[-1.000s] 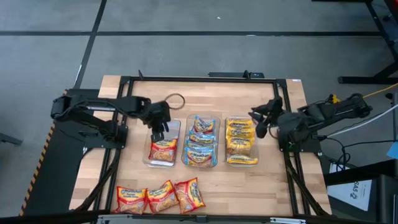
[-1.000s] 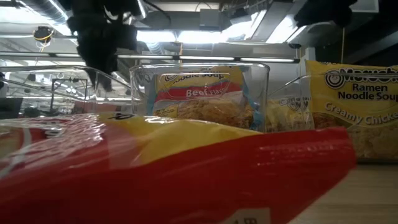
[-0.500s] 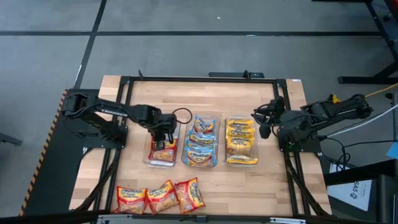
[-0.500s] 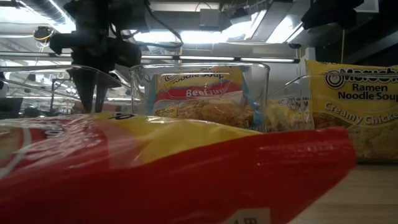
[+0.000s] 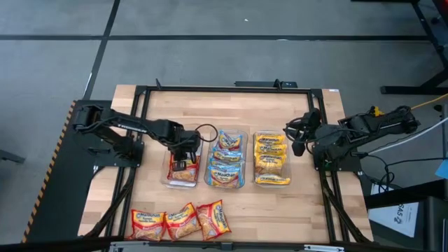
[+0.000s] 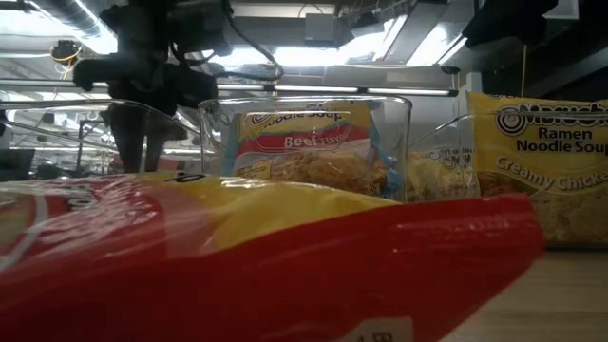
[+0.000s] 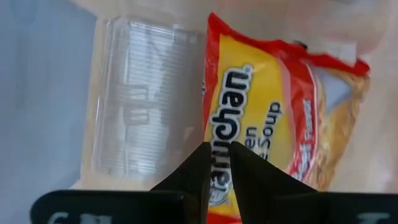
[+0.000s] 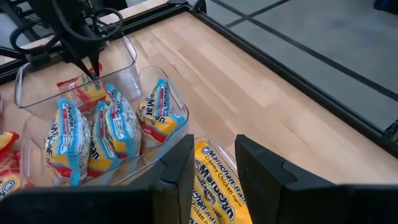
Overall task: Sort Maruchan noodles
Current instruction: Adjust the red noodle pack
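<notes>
Left end effector [image 5: 183, 155]: fingertips nearly together, lowered into the left tub [image 5: 170, 182], tips at the red packet [image 5: 183, 170] lying there; the left wrist view shows only a thin slit between the fingers, nothing between them.
Right end effector [image 5: 295, 135]: fingers apart, holding nothing, just beside the right tub [image 5: 287, 181].
Tubs: three clear ones in a row on the table [image 5: 280, 206].
Packets: one red in the left tub; blue-trimmed packets [image 5: 225, 159] fill the middle tub [image 5: 207, 181]; yellow packets [image 5: 270, 159] fill the right tub; three loose red packets [image 5: 180, 221] at the table's near edge, well apart from the left tub.
Low view only: "Beef Flavor" label [image 6: 309, 141] behind the middle tub's wall.
Right wrist view only: blue-trimmed packets stand on edge.
</notes>
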